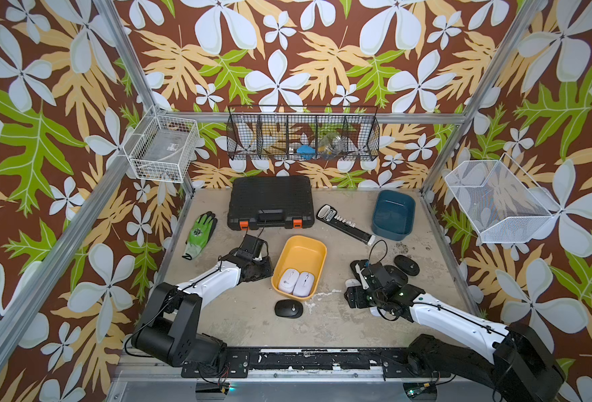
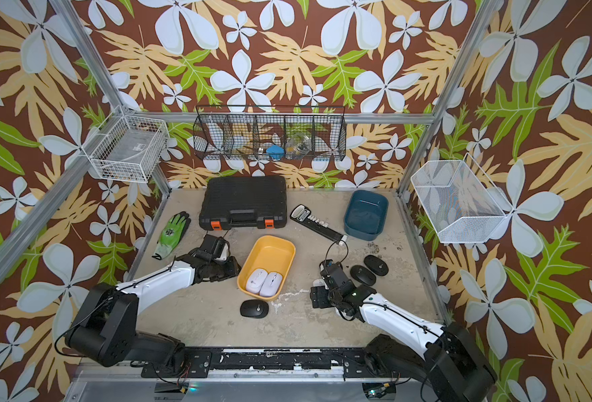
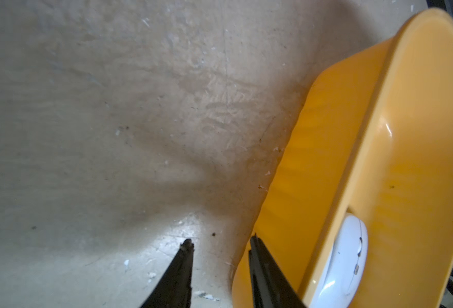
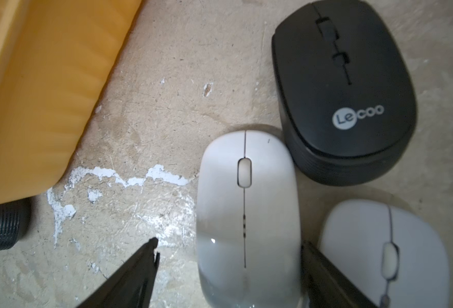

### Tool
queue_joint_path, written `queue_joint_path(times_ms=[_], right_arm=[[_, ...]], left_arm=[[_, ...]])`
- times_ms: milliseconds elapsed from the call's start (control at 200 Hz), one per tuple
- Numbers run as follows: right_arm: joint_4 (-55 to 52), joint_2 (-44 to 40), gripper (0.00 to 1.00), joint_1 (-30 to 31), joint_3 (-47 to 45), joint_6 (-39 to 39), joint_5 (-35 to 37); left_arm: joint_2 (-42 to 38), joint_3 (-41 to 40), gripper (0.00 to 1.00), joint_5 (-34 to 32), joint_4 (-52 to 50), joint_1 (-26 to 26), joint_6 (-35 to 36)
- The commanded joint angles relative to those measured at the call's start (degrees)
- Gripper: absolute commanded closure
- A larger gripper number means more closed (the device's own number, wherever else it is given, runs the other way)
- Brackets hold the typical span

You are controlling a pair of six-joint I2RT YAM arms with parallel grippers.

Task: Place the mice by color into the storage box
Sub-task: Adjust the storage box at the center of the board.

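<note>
1. In both top views, two white mice (image 1: pixel 288 280) lie side by side at the near end of the yellow tub (image 1: pixel 301 237). The blue tub (image 1: pixel 390 234) at the back right holds nothing. One black mouse (image 1: pixel 288 308) sits on the desk (image 1: pixel 252 323) just in front of the yellow tub. Two more black mice (image 2: pixel 376 265) lie near the right arm (image 1: pixel 454 313). The left arm (image 1: pixel 211 278) hangs at the yellow tub's left wall.

2. In the left wrist view, the left jaws stand a little apart with nothing between them, over bare desk. One jaw is right against the yellow tub's outer wall. From where I stand, any sideways drift would shove the tub and slide the mice inside it.

3. In the right wrist view, the right jaws are spread wide and straddle a loose white mouse (image 4: pixel 246 213), gripping nothing yet. One jaw stands clear of it. The other sits in the gap between it and a second white mouse (image 4: pixel 385 253). A Lecoo mouse (image 4: pixel 345 93), black, lies just beside its front end.

4. The straddle looks off-centre, so closing would likely push the loose white mouse sideways first. Its glossy, curved shell could also squirt out of a pinch. The jaw in the gap might drag the second white mouse, or the push might knock the Lecoo mouse.
</note>
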Motion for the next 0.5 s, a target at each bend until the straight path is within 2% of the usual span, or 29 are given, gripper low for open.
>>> queue_joint_path(times_ms=[0,350,495], right_arm=[[0.0,0.2,0.16,0.1,0.3,-0.5,0.0],[2.1,2.0,0.20,0.2,0.1,0.2,-0.9],[2.7,3.0,0.23,0.2,0.3,0.5,-1.1]], left_arm=[[-1.7,-1.1,0.60,1.1,0.7,-0.8,-1.1],[-6.8,-3.7,0.59,6.1,3.4,-3.9,-3.0],[-7.8,-3.8,0.58,6.2,3.3,-4.9,-2.8]])
